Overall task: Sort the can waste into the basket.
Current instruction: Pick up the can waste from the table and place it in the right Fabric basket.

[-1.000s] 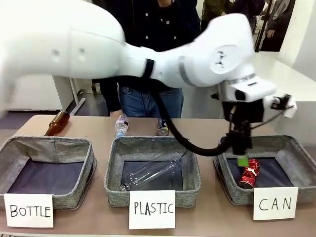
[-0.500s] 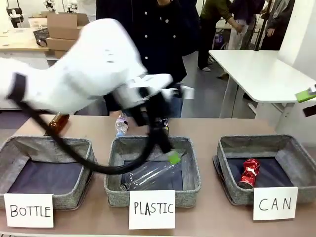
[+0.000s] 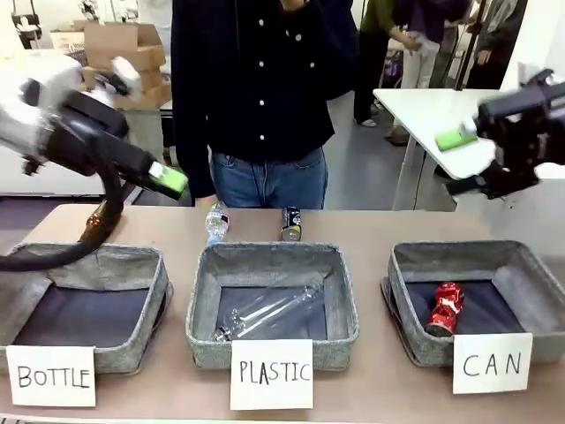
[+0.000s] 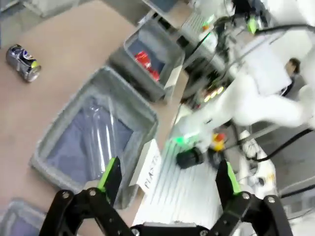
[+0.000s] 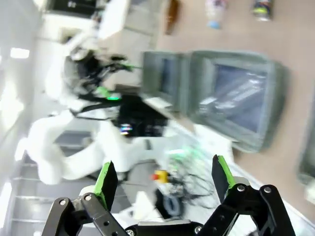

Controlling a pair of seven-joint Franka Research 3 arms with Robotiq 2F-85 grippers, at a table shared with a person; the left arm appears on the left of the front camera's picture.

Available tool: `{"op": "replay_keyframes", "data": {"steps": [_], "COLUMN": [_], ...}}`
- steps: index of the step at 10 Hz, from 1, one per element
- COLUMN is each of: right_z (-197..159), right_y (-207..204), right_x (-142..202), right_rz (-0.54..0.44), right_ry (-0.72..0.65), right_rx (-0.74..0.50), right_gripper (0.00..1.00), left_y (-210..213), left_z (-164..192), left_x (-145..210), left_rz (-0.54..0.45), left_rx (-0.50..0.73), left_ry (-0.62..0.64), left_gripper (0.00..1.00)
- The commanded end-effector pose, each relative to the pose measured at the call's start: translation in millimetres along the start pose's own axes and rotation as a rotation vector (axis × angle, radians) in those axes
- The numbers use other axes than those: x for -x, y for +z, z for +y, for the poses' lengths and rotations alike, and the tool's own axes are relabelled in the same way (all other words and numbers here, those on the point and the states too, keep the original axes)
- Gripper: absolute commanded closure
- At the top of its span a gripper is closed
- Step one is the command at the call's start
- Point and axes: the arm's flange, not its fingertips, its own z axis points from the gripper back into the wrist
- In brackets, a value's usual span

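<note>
The dented red can (image 3: 444, 309) lies in the grey basket (image 3: 402, 265) carded "CAN" at the right. Near the table's far edge the black can (image 3: 290, 224) lies on its side; in the left wrist view the black can (image 4: 22, 61) shows on bare table and the red can (image 4: 145, 61) in its basket (image 4: 147, 81). My left gripper (image 4: 168, 174) is open and empty, raised above the left end, one green pad (image 3: 168, 179) showing. Beyond the right end, my right gripper (image 3: 457, 163) also hangs open and empty, high above the CAN basket; its wrist view shows the right gripper (image 5: 163, 177) wide apart.
A "PLASTIC" basket (image 3: 199, 291) in the middle holds a clear bottle (image 3: 269, 314). At the left sits the "BOTTLE" basket (image 3: 18, 265). A small plastic bottle (image 3: 217, 223) and a brown bottle (image 3: 93, 231) stay at the far edge. A person stands behind the table.
My left arm has swung from over the CAN basket across the middle to the upper left. The right gripper has come into view at the right. The red can stays in the basket.
</note>
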Motion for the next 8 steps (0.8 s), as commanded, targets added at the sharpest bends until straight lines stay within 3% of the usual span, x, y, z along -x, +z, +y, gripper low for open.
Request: {"op": "replay_keyframes", "data": {"steps": [1, 3, 4, 5, 8], "right_z": [3.3, 0.0, 11.1, 11.1, 11.1], "right_y": [-27.0, -35.0, -20.4, -20.4, -20.4], "right_x": [4.5, -10.5, -11.0, -11.0, -11.0], "right_rz": [-0.082, -0.164, -0.046, -0.046, -0.046], "right_ry": [-0.184, -0.242, -0.143, -0.143, -0.143], "right_rx": [-0.142, -0.038, -0.116, -0.116, -0.116], "right_gripper": [0.00, 0.00, 0.00, 0.00, 0.00], "left_y": [32.8, 77.4, 80.6, 78.3, 78.3], "left_z": [9.4, 1.2, 3.2, 14.2, 14.2], "left_x": [19.3, 65.7, 87.3, 38.0, 38.0], "left_rz": [-0.208, -0.442, -0.447, -0.326, -0.326], "left_rx": [0.068, 0.066, 0.075, 0.073, 0.073], "left_ry": [0.119, 0.056, 0.035, 0.115, 0.115], "left_gripper": [0.00, 0.00, 0.00, 0.00, 0.00]}}
